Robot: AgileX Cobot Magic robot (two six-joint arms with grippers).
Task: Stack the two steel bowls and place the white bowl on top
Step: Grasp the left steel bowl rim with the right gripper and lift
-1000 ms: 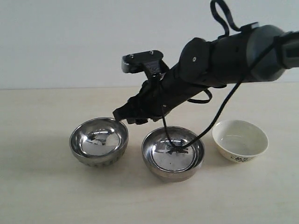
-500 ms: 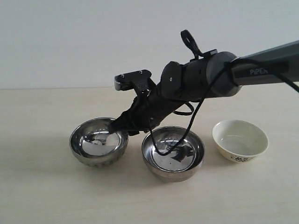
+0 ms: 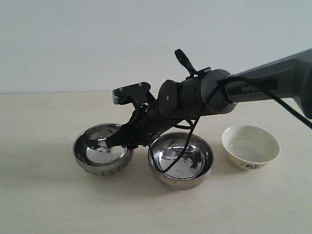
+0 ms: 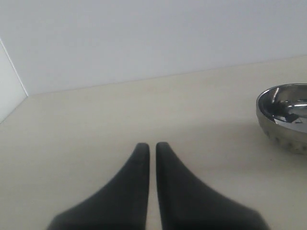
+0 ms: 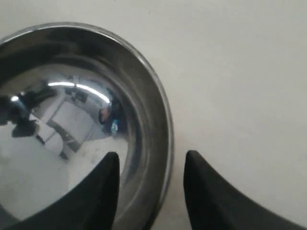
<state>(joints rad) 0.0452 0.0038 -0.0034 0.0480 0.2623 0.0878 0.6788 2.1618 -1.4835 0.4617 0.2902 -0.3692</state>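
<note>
Right hand (image 5: pixel 152 155) is reached across to the ribbed steel bowl (image 3: pixel 97 163), leftmost on the bench (image 3: pixel 48 209). Hand is released: fingers (image 5: pixel 98 196) straddle the rim, one inside the bowl, one outside. The gap is wider than the wall, and there's no clamp yet as far as I can see. Left hand (image 4: pixel 152 144) sits off to the side over bare bench, pinched down to a sliver with nothing in it. The ribbed bowl is near it but apart

Layout: second steel bowl (image 3: pixel 200 170) is in the middle, just beside the ribbed one; can't tell if the rims touch. White bowl (image 3: pixel 250 146) is on the right, apart from both, upright, empty. Nothing stacked yet, so I read this as step one: grip the ribbed bowl

Handling guess: thin polished steel, so light and stiff but slick. Rim pinch is the only real hold. The wall is curved, so expect it to pivot and hang tilted once lifted; clamp firm. It's similar in size to its mate, so it may nest only partway and rock if dropped in off-centre. White bowl looks ceramic: heavier, glazed, chips easily. Rim pinch too, and set it down soft on the steel
</note>
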